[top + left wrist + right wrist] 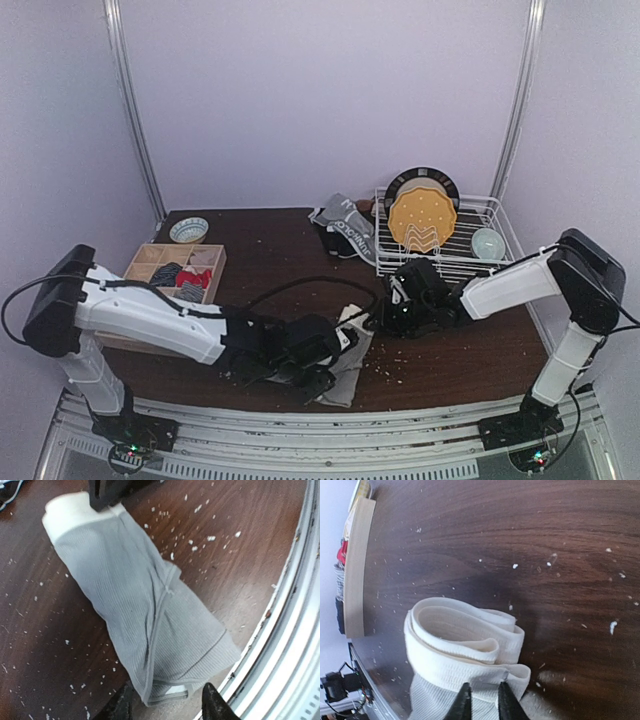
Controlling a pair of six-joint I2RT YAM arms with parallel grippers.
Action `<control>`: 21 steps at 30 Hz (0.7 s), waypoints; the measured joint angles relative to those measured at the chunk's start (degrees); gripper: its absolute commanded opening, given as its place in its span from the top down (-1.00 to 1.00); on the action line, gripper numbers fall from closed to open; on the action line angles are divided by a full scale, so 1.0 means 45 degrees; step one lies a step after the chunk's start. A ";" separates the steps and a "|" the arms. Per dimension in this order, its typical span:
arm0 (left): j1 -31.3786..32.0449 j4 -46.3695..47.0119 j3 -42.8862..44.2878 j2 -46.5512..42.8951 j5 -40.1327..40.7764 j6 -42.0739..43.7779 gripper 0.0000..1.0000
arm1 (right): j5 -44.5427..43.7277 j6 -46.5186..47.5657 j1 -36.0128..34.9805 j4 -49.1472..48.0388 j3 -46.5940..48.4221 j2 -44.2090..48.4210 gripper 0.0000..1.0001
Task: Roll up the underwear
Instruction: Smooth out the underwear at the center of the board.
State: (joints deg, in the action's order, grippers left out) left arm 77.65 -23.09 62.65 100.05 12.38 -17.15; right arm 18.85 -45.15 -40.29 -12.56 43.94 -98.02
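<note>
Your surface (480,350) is dark wood, flecked with pale crumbs. A white wire rack (470,262) stands at its far right corner, and a wooden box (222,262) with compartments sits by the left edge.

The grey underwear (150,620) lies at the middle of the near edge as a long, loose bundle. Its white waistband end is coiled in loops and points away from that edge.

A heap of other underwear (345,228) lies near the far edge, just beside the rack's left side. A yellow plate (422,220) stands on edge in the rack. A small bowl (189,230) rests beyond the box.

Your right hand (482,692) is pinched closed on the waistband fold. Your left hand (166,695) is open, its fingers apart on either side of the bundle's near end.
</note>
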 measured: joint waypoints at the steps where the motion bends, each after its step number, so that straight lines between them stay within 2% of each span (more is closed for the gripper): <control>1: 0.0000 -0.0024 -0.0034 -0.0359 -0.0049 0.0005 0.10 | 0.0000 0.0053 0.0000 0.0146 0.0000 0.0189 0.48; 3: 0.0000 -0.0049 -0.0117 -0.1273 -0.0097 0.0010 0.21 | 0.0000 0.0136 -0.0010 0.0418 0.0000 0.0685 0.44; 5: -0.0010 -0.0010 -0.0107 -0.1953 -0.0092 -0.0034 0.49 | 0.0005 0.0267 -0.0073 0.0661 0.0000 0.1341 0.46; 8: -0.0267 0.0131 0.0126 -0.2210 -0.0189 -0.0063 0.95 | -0.0063 0.0432 -0.0389 0.0787 0.0000 0.2327 0.59; 9: -0.0437 0.0223 0.0219 -0.2089 -0.0282 -0.0170 1.00 | -0.0078 0.0481 -0.0549 0.0787 0.0005 0.2477 0.64; 15: -0.1870 0.1370 0.0612 -0.0170 -0.1020 -0.0408 1.00 | -0.0107 0.0602 -0.1452 0.0695 0.0010 0.2108 0.74; 21: -0.1962 0.2331 0.0748 0.1676 -0.1928 -0.0767 1.00 | -0.0092 0.0316 -0.1554 0.0238 -0.0024 0.0879 0.81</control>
State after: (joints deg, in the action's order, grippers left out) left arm 68.82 -12.60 66.02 107.59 3.70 -20.60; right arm 18.44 -43.72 -47.29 -11.49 43.83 -94.06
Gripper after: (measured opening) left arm 0.001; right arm 0.109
